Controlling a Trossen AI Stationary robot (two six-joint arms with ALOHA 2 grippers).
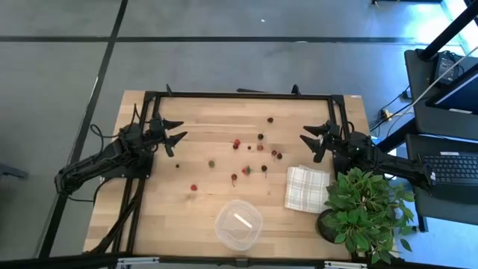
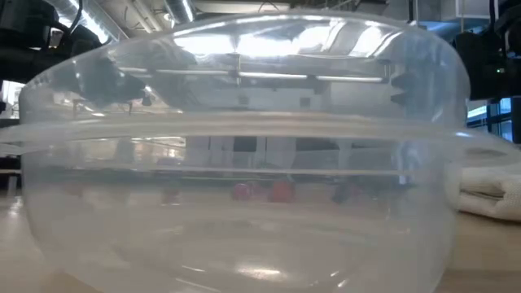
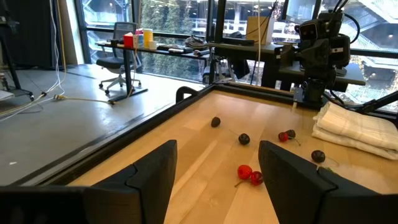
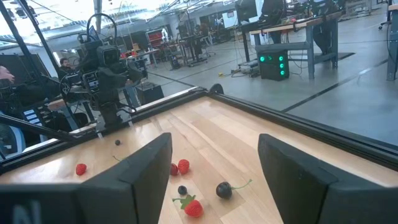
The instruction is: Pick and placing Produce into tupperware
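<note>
Several tiny berries, red, dark and green, lie scattered on the wooden table around its middle. The clear round tupperware stands at the near edge and fills the low view. My left gripper is open and empty at the left, level with the far berries; its wrist view shows red berries ahead of the fingers. My right gripper is open and empty at the right; its wrist view shows a dark berry and red ones ahead.
A folded white checked cloth lies to the right of the berries. A leafy potted plant stands at the near right corner. A black frame runs along the table's far edge. Chairs and desks fill the room beyond.
</note>
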